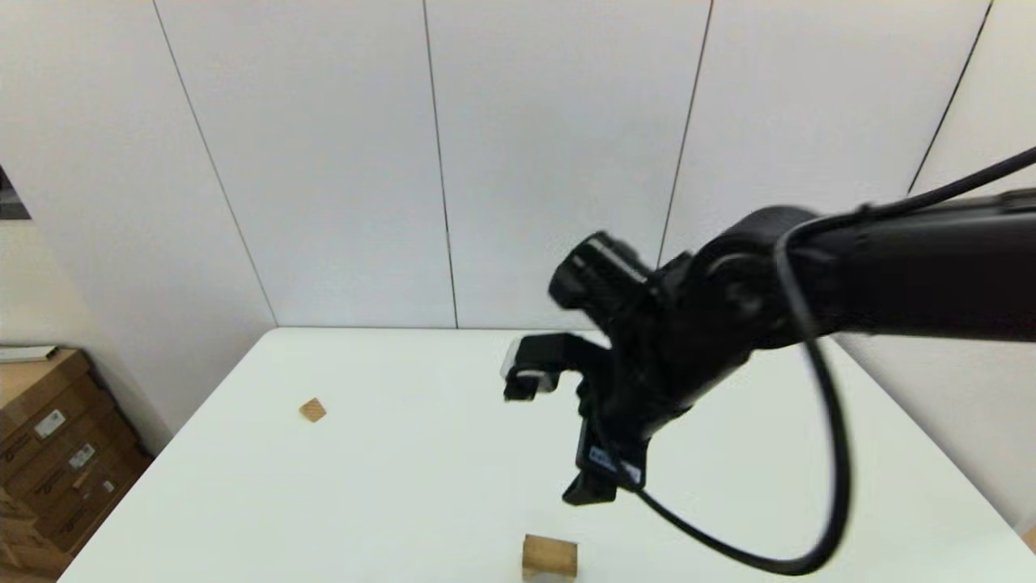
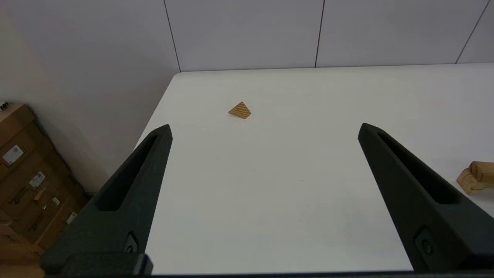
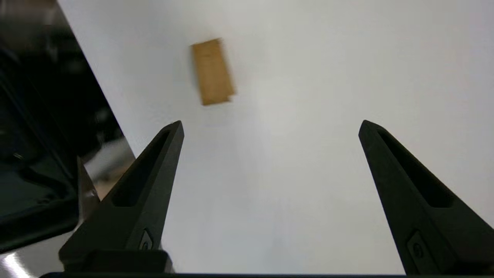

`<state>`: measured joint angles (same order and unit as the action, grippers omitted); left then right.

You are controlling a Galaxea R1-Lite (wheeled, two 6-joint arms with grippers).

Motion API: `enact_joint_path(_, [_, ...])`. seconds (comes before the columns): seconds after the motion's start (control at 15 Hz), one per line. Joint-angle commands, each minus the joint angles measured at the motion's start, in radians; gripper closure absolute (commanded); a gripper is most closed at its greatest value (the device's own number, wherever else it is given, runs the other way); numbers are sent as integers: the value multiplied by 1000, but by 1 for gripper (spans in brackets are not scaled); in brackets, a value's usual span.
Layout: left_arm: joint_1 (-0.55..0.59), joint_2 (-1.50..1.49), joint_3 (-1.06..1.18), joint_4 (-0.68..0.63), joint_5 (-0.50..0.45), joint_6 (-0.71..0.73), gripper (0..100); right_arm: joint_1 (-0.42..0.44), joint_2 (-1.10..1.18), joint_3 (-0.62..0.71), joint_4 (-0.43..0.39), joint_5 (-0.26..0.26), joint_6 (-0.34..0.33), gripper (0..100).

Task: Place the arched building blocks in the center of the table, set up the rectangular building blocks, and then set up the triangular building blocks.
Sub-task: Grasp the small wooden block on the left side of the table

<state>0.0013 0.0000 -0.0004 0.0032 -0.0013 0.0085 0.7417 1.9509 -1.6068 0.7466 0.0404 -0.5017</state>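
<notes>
Cardboard boxes (image 1: 48, 453): stacked on the floor off the table's left edge.
Table (image 1: 388, 486): white top with rounded corners, running back to a panelled wall (image 1: 518, 162).
Triangular building block (image 1: 312, 410): small tan wedge with striped grain, lying alone on the table's left part, well apart from the other pieces; also seen in the left wrist view (image 2: 239, 110).
Left gripper (image 2: 264, 129): fingers spread wide, holding nothing — above bare table, the wedge beyond its tips; not visible in the head view.
Arched building block (image 2: 476, 177): pale tan, curved hollow visible, resting on the table past the left gripper's far finger, at that picture's edge.
Block at the near table edge (image 1: 550, 557): tan, partly cut off in the head view; which piece it is cannot be told there.
Rectangular building block (image 3: 212, 71): brown slab lying flat on the table, near its edge, beyond the right fingertips.
Right gripper (image 3: 270, 127): fingers wide apart, empty — raised above mid-table, clear of the slab.
</notes>
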Motion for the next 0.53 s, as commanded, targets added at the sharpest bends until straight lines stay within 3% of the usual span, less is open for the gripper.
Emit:
enact_joint_path(0.07, [0,2,0,0,0,-1,0,-97,-639,185,5,-126,241,0])
enact_joint_path(0.13, [0,2,0,0,0,1,0,-102,-744,251,4,-195,242,0])
enact_joint_path(0.2, [0,2,-1,0,0,-1,0,-154,-842,317,0,-220,241,0])
enact_joint_path(0.33, [0,2,0,0,0,-1,0,-375,-1040,426,0,-182,241,0])
enact_joint_path(0.4, [0,2,0,0,0,-1,0,-493,-1173,501,0,-155,275,0])
enact_joint_path(0.53, [0,2,0,0,0,1,0,-579,-1394,636,0,-157,334,0])
